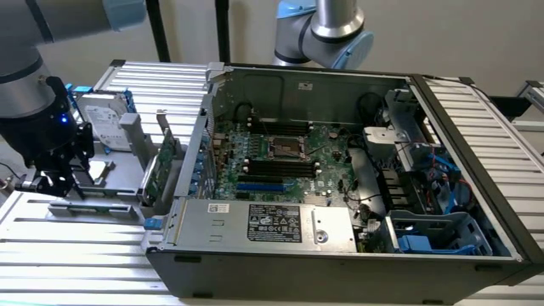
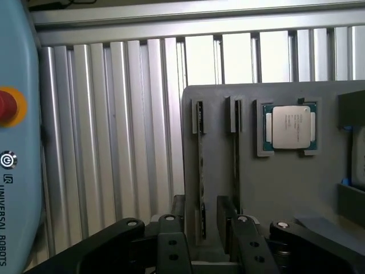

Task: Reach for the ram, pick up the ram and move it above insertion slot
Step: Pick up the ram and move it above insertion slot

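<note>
Two rams stand on edge in a grey holder tray (image 2: pixel 219 97): the ram (image 2: pixel 201 171) closest to my fingers and a second one (image 2: pixel 235 151) beside it. My gripper (image 2: pixel 208 242) hangs just above the tray, open, with its black fingers (image 2: pixel 171 248) on either side of the near end of the first ram and not touching it. In the exterior view the gripper (image 1: pixel 55 183) is at the far left, over the same tray, well away from the black motherboard slots (image 1: pixel 281 169) inside the open computer case (image 1: pixel 340 261).
A processor chip (image 2: pixel 291 127) lies in a recess of the tray. A hard drive (image 1: pixel 106 124) with blue rails stands at the back of the tray, and a green expansion card (image 1: pixel 162 167) stands on the side toward the case. A light blue teach pendant (image 2: pixel 17 142) lies on the ribbed aluminium table.
</note>
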Controlling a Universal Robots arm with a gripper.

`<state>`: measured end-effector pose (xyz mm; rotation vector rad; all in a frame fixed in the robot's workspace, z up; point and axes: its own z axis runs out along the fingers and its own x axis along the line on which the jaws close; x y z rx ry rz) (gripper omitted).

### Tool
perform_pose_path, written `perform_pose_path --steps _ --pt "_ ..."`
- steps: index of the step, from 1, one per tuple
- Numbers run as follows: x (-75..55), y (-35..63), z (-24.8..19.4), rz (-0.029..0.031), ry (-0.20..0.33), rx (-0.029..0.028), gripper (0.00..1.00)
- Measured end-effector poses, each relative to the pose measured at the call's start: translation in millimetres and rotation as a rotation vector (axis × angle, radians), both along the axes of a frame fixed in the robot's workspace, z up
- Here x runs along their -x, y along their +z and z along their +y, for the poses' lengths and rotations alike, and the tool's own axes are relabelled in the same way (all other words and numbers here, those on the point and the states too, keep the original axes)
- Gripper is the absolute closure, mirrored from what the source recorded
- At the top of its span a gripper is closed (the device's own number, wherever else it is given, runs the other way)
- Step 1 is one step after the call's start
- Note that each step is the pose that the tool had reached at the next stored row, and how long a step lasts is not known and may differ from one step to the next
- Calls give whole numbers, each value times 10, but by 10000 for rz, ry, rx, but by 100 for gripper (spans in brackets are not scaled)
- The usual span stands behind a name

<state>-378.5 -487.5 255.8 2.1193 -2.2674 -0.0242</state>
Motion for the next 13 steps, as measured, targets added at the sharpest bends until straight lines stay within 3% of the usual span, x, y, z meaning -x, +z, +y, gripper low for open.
perform_pose_path --steps 13 --pt "0 -236 -9 2 70 1 64"
